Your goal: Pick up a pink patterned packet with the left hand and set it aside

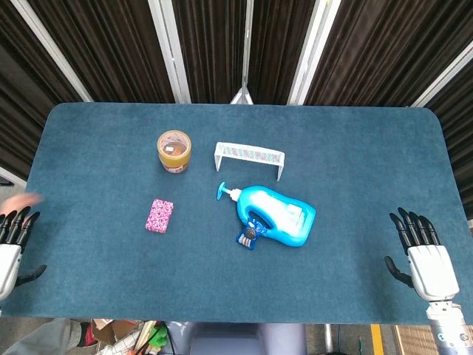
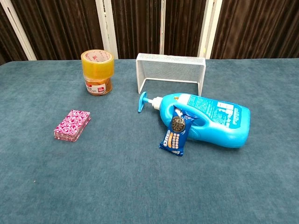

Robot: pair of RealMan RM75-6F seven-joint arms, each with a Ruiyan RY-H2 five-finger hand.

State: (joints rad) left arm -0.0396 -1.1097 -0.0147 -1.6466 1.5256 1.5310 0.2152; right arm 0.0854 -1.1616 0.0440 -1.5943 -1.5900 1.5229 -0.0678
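The pink patterned packet (image 1: 160,215) (image 2: 72,124) lies flat on the blue table, left of centre. My left hand (image 1: 11,248) hovers at the table's left edge, well to the left of the packet, fingers spread and holding nothing. Over at the front right corner, my right hand (image 1: 423,255) hovers with fingers spread and empty. Neither hand shows in the chest view.
A jar topped with a tape roll (image 1: 174,151) (image 2: 97,72) stands behind the packet. A white wire rack (image 1: 249,157) (image 2: 171,71) sits at centre back. A blue pump bottle (image 1: 275,214) (image 2: 201,118) lies on its side with an Oreo packet (image 1: 248,236) (image 2: 175,131) leaning on it.
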